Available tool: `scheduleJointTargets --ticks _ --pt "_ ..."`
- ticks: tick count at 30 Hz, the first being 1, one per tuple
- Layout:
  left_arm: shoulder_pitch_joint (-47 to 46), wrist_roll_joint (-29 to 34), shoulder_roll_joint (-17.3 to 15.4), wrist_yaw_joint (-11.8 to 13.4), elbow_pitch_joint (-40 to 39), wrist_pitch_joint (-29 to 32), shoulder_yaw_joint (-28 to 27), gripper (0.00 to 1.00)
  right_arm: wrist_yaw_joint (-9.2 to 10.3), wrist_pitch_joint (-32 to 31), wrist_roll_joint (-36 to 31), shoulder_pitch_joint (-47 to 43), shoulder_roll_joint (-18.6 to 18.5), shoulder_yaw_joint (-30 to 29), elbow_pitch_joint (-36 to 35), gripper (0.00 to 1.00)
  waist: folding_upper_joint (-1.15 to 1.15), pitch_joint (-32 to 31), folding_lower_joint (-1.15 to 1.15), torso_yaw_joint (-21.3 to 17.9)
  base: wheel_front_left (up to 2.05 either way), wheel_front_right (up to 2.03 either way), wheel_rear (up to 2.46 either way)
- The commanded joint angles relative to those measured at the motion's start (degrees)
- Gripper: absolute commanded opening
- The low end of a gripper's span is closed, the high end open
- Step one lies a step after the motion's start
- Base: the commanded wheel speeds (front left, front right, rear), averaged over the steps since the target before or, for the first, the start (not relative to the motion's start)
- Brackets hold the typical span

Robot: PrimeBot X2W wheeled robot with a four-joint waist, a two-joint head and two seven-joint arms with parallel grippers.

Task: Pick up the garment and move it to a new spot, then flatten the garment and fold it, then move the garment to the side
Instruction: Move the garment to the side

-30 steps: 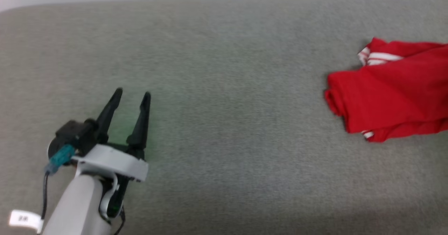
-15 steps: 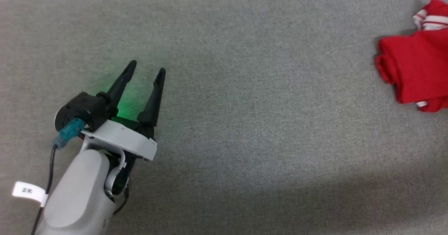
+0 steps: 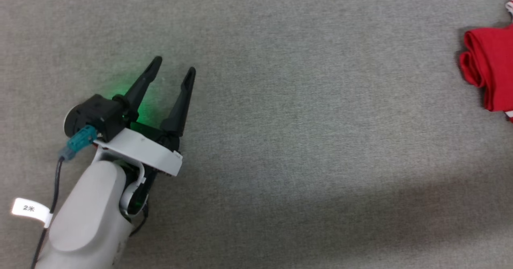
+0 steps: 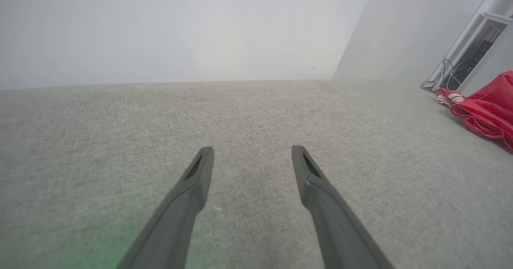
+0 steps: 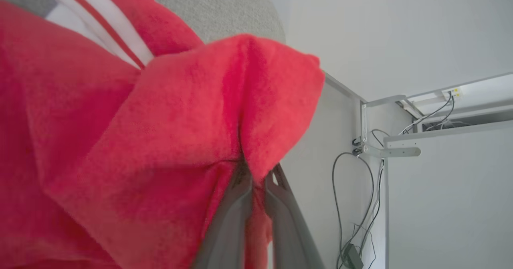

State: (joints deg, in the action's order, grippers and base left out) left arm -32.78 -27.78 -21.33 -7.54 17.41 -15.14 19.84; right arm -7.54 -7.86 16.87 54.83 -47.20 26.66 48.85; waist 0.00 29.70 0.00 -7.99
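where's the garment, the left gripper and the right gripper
garment (image 3: 489,60), head view, folded red edge at the right.
left gripper (image 3: 174,63), head view, midway between its open fingertips.
right gripper (image 5: 257,177), right wrist view, between fingertips shut on the garment.

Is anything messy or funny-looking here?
The bright red jersey garment lies bunched in rolled folds, not flat, on the grey fabric surface at the robot's right. The right gripper is shut on a pinch of it. Nothing looks torn.
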Motion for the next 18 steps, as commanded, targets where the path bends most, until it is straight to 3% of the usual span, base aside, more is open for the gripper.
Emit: scheduleJointTargets --ticks 1,6,8,10,11,18 --pt "-0.09 -0.32 -0.45 0.13 0.7 0.05 -0.23 1.0 0.11 0.09 -0.14 0.62 0.61 -0.18 0.83 0.04 0.0 0.19 0.0 0.5 0.0 0.0 0.0" --pt "-0.03 -0.3 -0.25 0.13 0.67 0.05 0.04 1.0 0.11 1.17 -0.57 1.85 2.86 -0.34 4.9 0.17 0.0 -0.03 0.0 1.58 0.0 0.0 0.0" --pt "0.18 -0.35 -0.31 0.13 0.49 0.05 -0.26 1.0 0.11 1.9 -0.82 2.44 3.26 -0.81 6.31 0.43 0.0 -0.24 0.0 1.82 0.0 0.0 0.0" --pt "0.42 -0.36 -0.32 0.13 0.46 0.04 -0.55 1.0 0.11 2.48 -1.33 2.92 3.83 -0.76 7.61 0.84 0.0 -0.75 0.0 2.01 0.0 0.0 0.0" --pt "0.62 -0.3 -0.32 0.13 0.52 0.04 -0.73 1.0 0.11 2.85 -1.42 3.41 4.03 -0.87 8.06 1.0 0.0 -1.09 0.0 2.05 0.0 0.0 0.0" --pt "3.13 -0.42 0.09 0.13 0.75 0.03 -2.68 1.0 0.11 4.87 -1.35 4.53 3.94 -0.05 10.55 1.0 0.0 -4.97 0.0 2.86 0.0 0.0 0.0"
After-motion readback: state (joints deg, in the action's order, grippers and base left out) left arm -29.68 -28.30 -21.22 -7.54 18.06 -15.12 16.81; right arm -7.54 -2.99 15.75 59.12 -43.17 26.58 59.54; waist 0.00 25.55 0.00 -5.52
